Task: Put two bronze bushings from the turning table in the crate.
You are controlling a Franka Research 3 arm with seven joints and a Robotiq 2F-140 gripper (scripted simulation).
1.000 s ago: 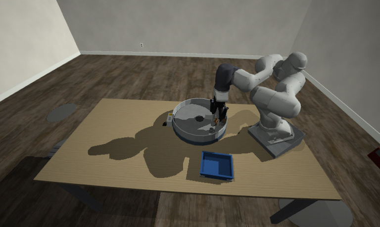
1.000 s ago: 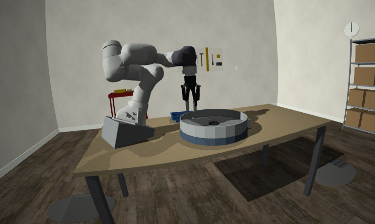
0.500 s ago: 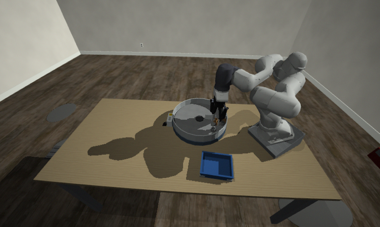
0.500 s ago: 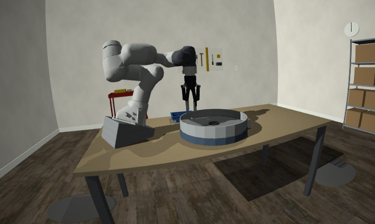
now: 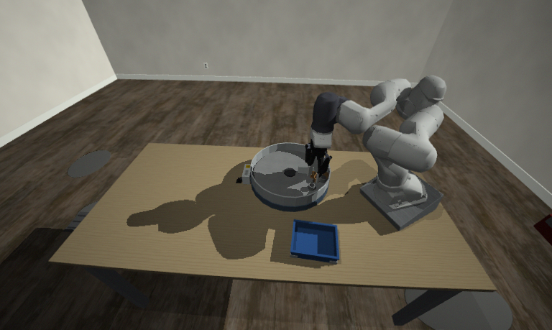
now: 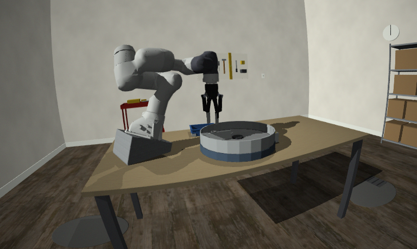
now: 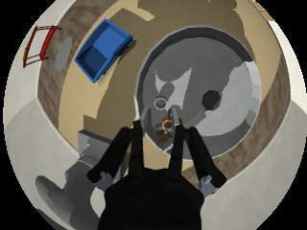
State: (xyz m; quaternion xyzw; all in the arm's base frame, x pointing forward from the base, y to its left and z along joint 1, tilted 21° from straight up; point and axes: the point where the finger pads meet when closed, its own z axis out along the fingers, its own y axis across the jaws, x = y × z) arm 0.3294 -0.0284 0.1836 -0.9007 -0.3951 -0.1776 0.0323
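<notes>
My gripper (image 5: 319, 172) (image 6: 212, 120) (image 7: 159, 113) is partly open, pointing down over the robot-side part of the turning table (image 5: 280, 199) (image 6: 237, 146) (image 7: 201, 59). Nothing shows held between its fingers. A bronze bushing (image 5: 313, 175) (image 7: 163, 125) lies below and close to the fingertips. A darker bronze bushing (image 7: 163, 139) lies beside it in shadow, and another bronze bit shows partly behind a finger. A grey bushing (image 5: 311, 187) (image 7: 160, 107) lies apart from them. Fingers and shadow hide part of the group. The blue crate (image 5: 313, 256) (image 6: 196, 130) (image 7: 107, 40) shows no bushing inside.
The turning table has a raised wall all round and a dark hub (image 5: 290, 172) (image 7: 211, 100) at its middle. A small control box (image 5: 246, 174) stands at its far side from the arm. The robot's grey base block (image 5: 400, 218) stands at the right in the top view.
</notes>
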